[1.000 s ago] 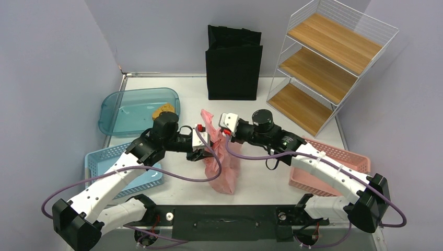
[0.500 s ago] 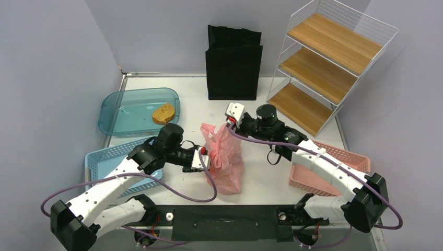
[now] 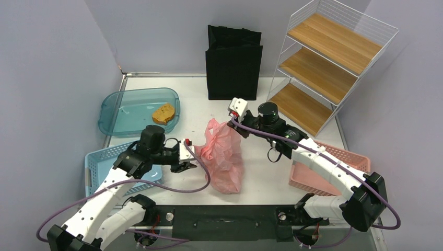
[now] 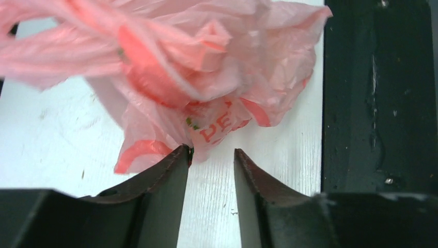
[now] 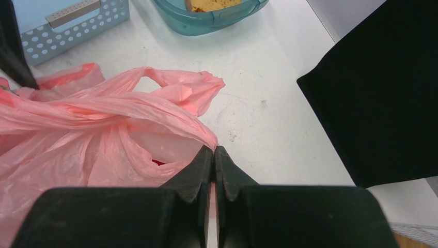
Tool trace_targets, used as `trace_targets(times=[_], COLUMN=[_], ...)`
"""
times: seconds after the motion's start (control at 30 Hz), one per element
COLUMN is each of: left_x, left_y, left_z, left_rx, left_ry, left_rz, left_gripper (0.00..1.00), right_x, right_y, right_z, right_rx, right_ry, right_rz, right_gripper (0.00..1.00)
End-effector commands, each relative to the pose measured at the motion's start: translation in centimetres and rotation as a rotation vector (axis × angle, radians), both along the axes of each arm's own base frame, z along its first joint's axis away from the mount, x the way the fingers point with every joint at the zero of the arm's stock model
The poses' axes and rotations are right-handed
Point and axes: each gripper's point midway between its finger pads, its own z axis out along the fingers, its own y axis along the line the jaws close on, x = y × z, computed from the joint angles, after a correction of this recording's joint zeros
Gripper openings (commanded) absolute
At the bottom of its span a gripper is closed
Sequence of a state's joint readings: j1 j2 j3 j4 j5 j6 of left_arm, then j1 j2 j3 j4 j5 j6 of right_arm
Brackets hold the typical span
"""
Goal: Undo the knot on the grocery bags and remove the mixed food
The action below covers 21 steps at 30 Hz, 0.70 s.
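The pink grocery bag (image 3: 223, 157) sits crumpled on the white tabletop (image 3: 193, 104), around its middle and towards the near edge, between the two arms. From the right wrist we see one handle loop (image 5: 178, 85) of the grocery bag (image 5: 103, 134) standing up at the bag's top; whether any knot is tied we cannot tell.

The right gripper (image 3: 230, 123) is at the far top corner of the bag. Its fingers are pressed together at the right gripper (image 5: 213, 150), and they pinch a thin strip of the pink film, which runs taut from the fingertips.

The left gripper (image 3: 189, 166) is at the bag's left side, well above the tabletop. In its own view the left gripper (image 4: 210, 151) is spread part way, with bare tabletop showing in the gap. A printed fold of the grocery bag (image 4: 196, 77) hangs right at the fingertips and meets the tip of one finger, but nothing is clamped.

To the left stands a blue perforated basket (image 3: 96, 162), and beyond it a teal tub (image 3: 117, 112) holding a brown bread-like piece (image 3: 163, 113). A pink basket (image 3: 339, 157) is at the near right. At the far side stand a black tote (image 3: 233, 63) and, to the right, a wire rack (image 3: 324, 63) with wooden shelves. Pale lilac walls (image 3: 52, 78) close in the tabletop.
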<state>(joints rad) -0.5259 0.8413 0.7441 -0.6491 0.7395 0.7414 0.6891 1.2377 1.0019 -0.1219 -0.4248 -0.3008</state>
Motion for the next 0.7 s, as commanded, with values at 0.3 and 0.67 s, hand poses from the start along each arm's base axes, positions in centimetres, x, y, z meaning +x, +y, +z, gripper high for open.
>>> trace_targets(times=[0.3, 0.67], left_x=[3.2, 3.8], left_y=[-0.7, -5.4], left_z=[10.6, 10.5], left_rx=[-0.233, -0.224], left_ry=[0.112, 0.163], left_rz=[0.195, 0.147], left_gripper=[0.66, 0.64], right_x=[0.4, 0.5], right_y=[0.5, 0.7], right_z=[5.2, 5.5], right_rx=[0.122, 0.137], right_ry=[-0.08, -0.075], right_rz=[-0.01, -0.035], right_gripper=[0.0, 0.0])
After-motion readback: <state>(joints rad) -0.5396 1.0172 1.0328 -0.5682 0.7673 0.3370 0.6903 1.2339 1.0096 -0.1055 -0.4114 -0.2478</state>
